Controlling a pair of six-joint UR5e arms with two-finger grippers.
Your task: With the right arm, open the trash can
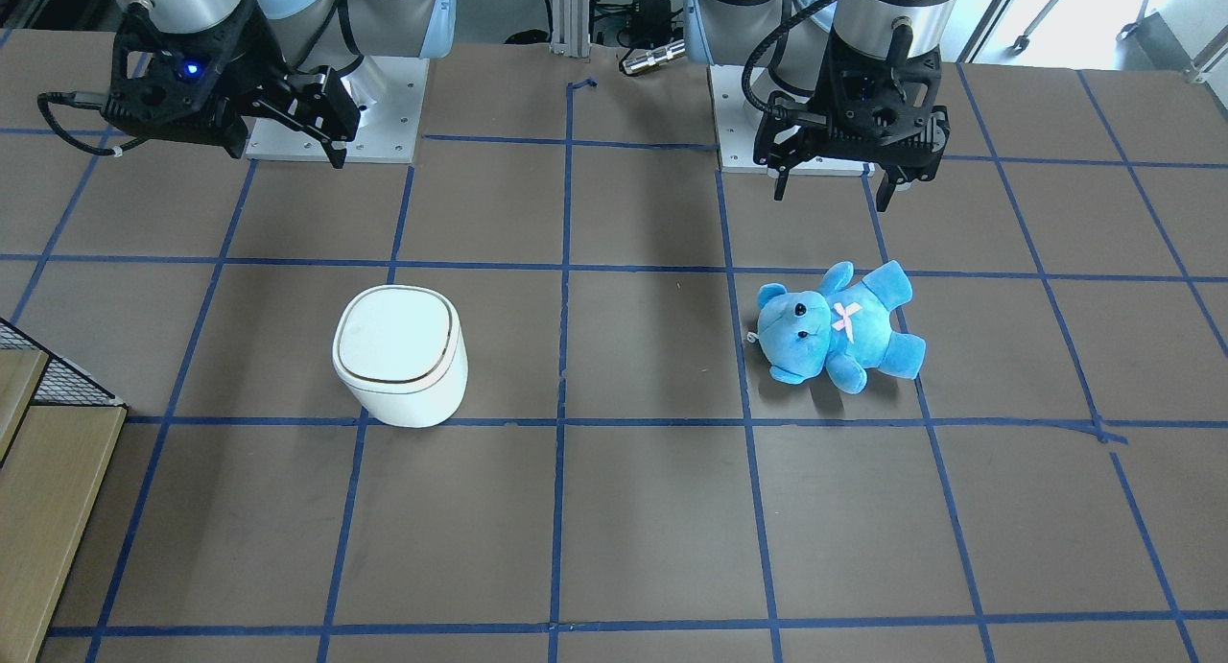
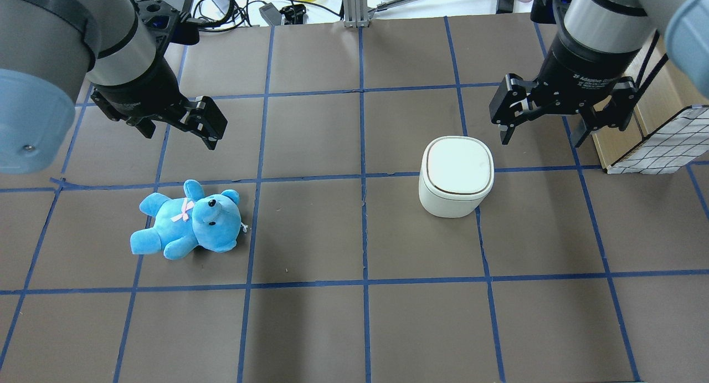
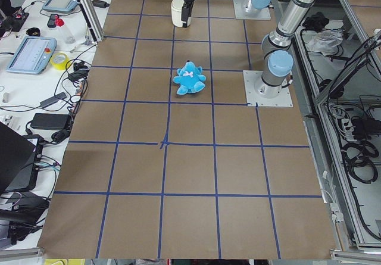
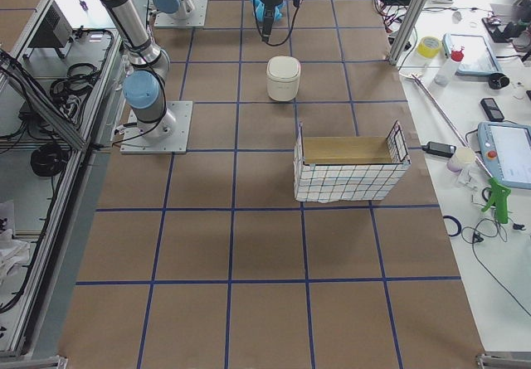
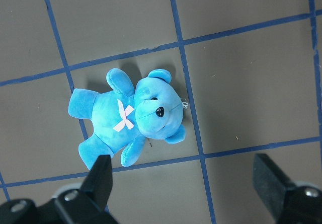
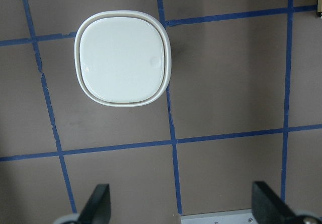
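Okay, you've got the small white rounded-square plastic trash can (image 2: 456, 175) standing upright on the brown blue-taped table (image 2: 310, 150), lid flat and closed. The right arm's black two-finger gripper (image 2: 541, 136) hangs above and beside the can, clear of it, jaws spread wide, nothing held. The left black gripper (image 1: 833, 195) is well away from the can, equally wide and empty, above the blue plush teddy bear (image 2: 188, 225) lying face-up.

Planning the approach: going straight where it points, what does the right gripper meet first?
The right gripper would probably meet the trash can's lid near its edge, though depth is unclear.
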